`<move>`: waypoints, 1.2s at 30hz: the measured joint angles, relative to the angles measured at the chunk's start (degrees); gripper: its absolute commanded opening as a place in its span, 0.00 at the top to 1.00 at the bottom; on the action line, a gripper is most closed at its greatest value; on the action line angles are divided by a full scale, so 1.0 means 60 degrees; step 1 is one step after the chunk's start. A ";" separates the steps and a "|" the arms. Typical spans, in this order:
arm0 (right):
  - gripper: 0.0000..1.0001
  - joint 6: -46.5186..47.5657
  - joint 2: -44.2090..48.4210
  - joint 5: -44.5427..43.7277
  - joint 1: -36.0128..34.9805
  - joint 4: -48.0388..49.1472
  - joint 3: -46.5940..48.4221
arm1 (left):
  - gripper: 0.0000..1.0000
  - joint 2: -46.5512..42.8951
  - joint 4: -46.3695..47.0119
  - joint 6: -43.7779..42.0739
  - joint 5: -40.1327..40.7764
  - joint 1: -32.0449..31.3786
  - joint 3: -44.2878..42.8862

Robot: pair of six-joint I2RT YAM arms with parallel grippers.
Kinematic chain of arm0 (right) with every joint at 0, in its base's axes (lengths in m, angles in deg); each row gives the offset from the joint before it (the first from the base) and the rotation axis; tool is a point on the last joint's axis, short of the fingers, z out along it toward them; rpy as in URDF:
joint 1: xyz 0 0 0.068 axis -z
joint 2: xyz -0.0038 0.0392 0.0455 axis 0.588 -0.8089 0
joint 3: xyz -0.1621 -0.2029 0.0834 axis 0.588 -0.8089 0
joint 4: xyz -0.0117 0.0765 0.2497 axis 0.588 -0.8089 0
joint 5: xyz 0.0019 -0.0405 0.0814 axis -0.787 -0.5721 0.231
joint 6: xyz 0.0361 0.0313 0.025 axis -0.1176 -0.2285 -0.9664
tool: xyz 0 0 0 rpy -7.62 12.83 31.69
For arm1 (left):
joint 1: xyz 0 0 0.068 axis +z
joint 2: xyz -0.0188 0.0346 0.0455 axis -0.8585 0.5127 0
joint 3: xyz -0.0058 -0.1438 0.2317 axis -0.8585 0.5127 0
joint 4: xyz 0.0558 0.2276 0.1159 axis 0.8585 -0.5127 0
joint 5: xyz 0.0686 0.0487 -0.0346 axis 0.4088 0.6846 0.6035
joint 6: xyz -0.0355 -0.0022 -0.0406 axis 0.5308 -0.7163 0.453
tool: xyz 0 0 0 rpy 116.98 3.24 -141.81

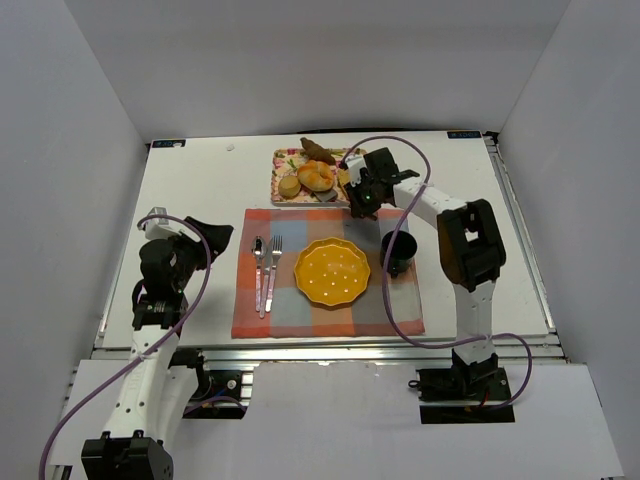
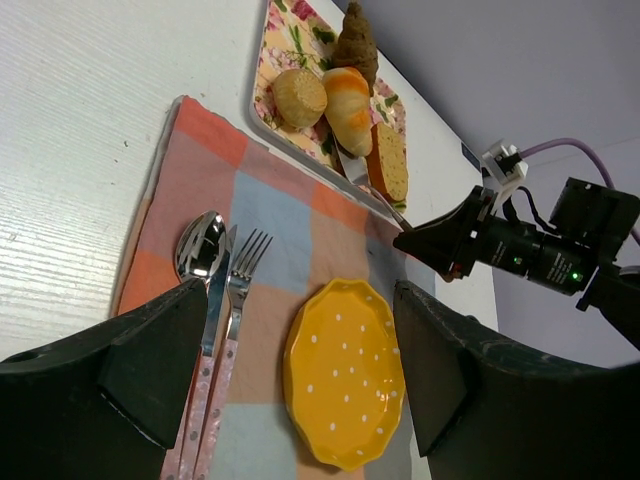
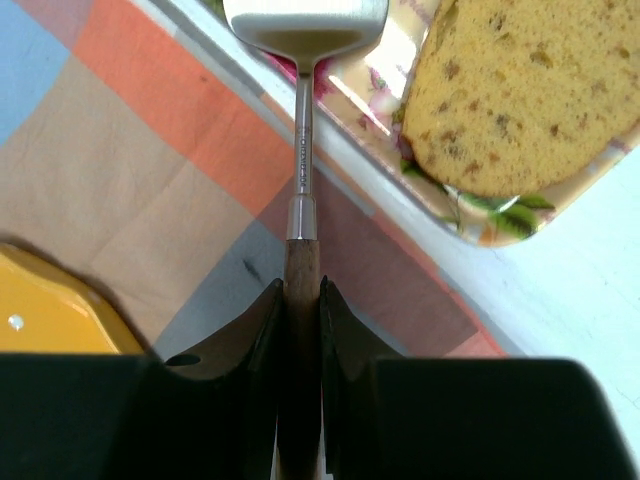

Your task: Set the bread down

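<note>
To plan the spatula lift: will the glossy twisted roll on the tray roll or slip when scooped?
It may well roll: the bread is rounded, and the blade of the spatula looks flat, without a lip. Its glossy crust could slip on smooth metal. The small bun close beside it might get nudged.

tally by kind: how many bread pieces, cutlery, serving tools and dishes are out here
bread pieces: 4 (roll, bun, slice, brown pastry)
cutlery: 3 (spoon, knife, fork)
serving tools: 1 (spatula)
dishes: 3 (yellow plate, dark cup, tray)
total: 11
</note>
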State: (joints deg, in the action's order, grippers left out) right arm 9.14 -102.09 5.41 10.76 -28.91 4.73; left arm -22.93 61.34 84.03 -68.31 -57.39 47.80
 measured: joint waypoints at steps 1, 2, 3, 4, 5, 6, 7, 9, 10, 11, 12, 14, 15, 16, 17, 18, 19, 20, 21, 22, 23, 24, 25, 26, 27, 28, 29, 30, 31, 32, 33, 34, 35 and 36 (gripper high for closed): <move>1.00 -0.0004 0.0120 0.0004 0.0000 0.0120 -0.0171 | 0.16 -0.0015 -0.0004 0.0000 0.0000 0.0000 0.0000; 1.00 0.0000 0.0273 0.0007 0.0000 0.0219 -0.0361 | 0.16 -0.0036 -0.0004 0.0004 0.0004 0.0000 0.0004; 1.00 0.0004 0.0415 0.0011 0.0000 0.0295 -0.0517 | 0.16 -0.0062 -0.0004 0.0004 0.0004 0.0000 0.0000; 1.00 0.0015 0.0576 0.0018 0.0000 0.0441 -0.0710 | 0.16 -0.0087 0.0000 0.0004 0.0004 0.0000 0.0000; 1.00 0.0015 0.0736 0.0022 0.0000 0.0546 -0.0878 | 0.16 -0.0113 -0.0004 0.0004 0.0004 0.0000 0.0000; 1.00 0.0018 0.0896 0.0029 0.0000 0.0670 -0.1035 | 0.16 -0.0138 -0.0004 0.0004 0.0004 0.0000 0.0000; 1.00 0.0025 0.1045 0.0033 0.0000 0.0772 -0.1184 | 0.16 -0.0157 0.0000 0.0007 0.0004 0.0000 0.0000; 1.00 0.0036 0.1311 0.0066 0.0000 0.0973 -0.1406 | 0.15 -0.0182 0.0000 0.0011 0.0004 0.0000 0.0000; 1.00 0.0047 0.1424 0.0084 0.0000 0.1093 -0.1497 | 0.16 -0.0189 0.0000 0.0015 0.0007 0.0000 0.0000; 1.00 0.0055 0.1537 0.0098 0.0000 0.1239 -0.1585 | 0.16 -0.0197 0.0000 0.0022 0.0004 0.0000 0.0000; 1.00 0.0055 0.1647 0.0120 0.0000 0.1381 -0.1676 | 0.16 -0.0197 0.0000 0.0036 0.0004 0.0000 0.0000; 1.00 0.0058 0.1836 0.0153 0.0000 0.1628 -0.1861 | 0.16 -0.0200 0.0000 0.0047 0.0004 0.0000 0.0000; 1.00 0.0062 0.1920 0.0171 0.0000 0.1719 -0.1942 | 0.15 -0.0200 0.0000 0.0051 0.0004 0.0000 0.0000; 1.00 0.0069 0.1993 0.0197 0.0000 0.1785 -0.2011 | 0.16 -0.0204 0.0000 0.0069 0.0004 0.0000 0.0000; 1.00 0.0087 0.2065 0.0222 0.0000 0.1872 -0.2102 | 0.15 -0.0211 0.0000 0.0073 0.0004 0.0000 0.0000; 1.00 0.0095 0.2135 0.0233 0.0000 0.1938 -0.2175 | 0.16 -0.0226 0.0000 0.0076 0.0004 0.0000 0.0000; 1.00 0.0106 0.2197 0.0240 0.0000 0.1996 -0.2259 | 0.16 -0.0240 0.0000 0.0076 0.0004 0.0000 0.0000; 1.00 0.0127 0.2277 0.0251 0.0000 0.2040 -0.2361 | 0.16 -0.0262 0.0000 0.0076 0.0007 0.0000 0.0000; 1.00 0.0146 0.2368 0.0255 0.0000 0.2091 -0.2481 | 0.16 -0.0277 0.0004 0.0080 0.0007 0.0000 0.0000; 1.00 0.0171 0.2452 0.0266 0.0000 0.2106 -0.2579 | 0.16 -0.0291 0.0004 0.0080 0.0007 0.0000 0.0000; 1.00 0.0211 0.2539 0.0273 0.0000 0.2146 -0.2692 | 0.15 -0.0310 0.0004 0.0084 0.0007 0.0000 0.0000; 1.00 0.0259 0.2634 0.0273 0.0000 0.2164 -0.2790 | 0.16 -0.0324 0.0007 0.0087 0.0004 0.0000 0.0000; 1.00 0.0328 0.2758 0.0280 0.0000 0.2178 -0.2929 | 0.16 -0.0342 0.0007 0.0091 0.0007 0.0000 0.0000; 1.00 0.0368 0.2889 0.0295 0.0000 0.2186 -0.3064 | 0.16 -0.0357 0.0007 0.0098 0.0007 0.0000 0.0000; 1.00 0.0437 0.3140 0.0335 0.0000 0.2164 -0.3271 | 0.16 -0.0368 0.0007 0.0109 0.0007 0.0000 0.0000; 1.00 0.0466 0.3224 0.0357 0.0000 0.2167 -0.3344 | 0.16 -0.0379 0.0007 0.0109 0.0007 0.0000 0.0000; 1.00 0.0554 0.3435 0.0412 0.0000 0.2171 -0.3512 | 0.16 -0.0386 0.0007 0.0113 0.0004 0.0000 0.0004; 1.00 0.0616 0.3672 0.0466 0.0000 0.2153 -0.3690 | 0.16 -0.0397 0.0007 0.0113 0.0007 0.0000 0.0004; 1.00 0.0685 0.3978 0.0539 0.0000 0.2120 -0.3931 | 0.16 -0.0408 0.0015 0.0113 0.0007 0.0000 0.0004; 1.00 0.0790 0.4335 0.0634 0.0000 0.2018 -0.4164 | 0.16 -0.0430 0.0022 0.0117 0.0007 0.0000 0.0004; 1.00 0.0874 0.4685 0.0743 0.0000 0.1920 -0.4382 | 0.15 -0.0448 0.0047 0.0124 0.0007 0.0000 0.0007; 1.00 0.0943 0.5045 0.0849 0.0000 0.1840 -0.4605 | 0.16 -0.0474 0.0080 0.0138 0.0007 0.0000 0.0011; 1.00 0.1045 0.5377 0.0954 -0.0004 0.1719 -0.4794 | 0.16 -0.0510 0.0109 0.0149 0.0004 0.0000 0.0022; 1.00 0.1166 0.5774 0.1064 -0.0015 0.1581 -0.5013 | 0.15 -0.0554 0.0138 0.0153 0.0004 0.0000 0.0033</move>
State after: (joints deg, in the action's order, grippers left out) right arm 16.13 -67.44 11.79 10.67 -19.42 -25.35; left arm -26.25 62.17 84.94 -68.29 -57.39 47.99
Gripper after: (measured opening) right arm 0.220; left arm 0.842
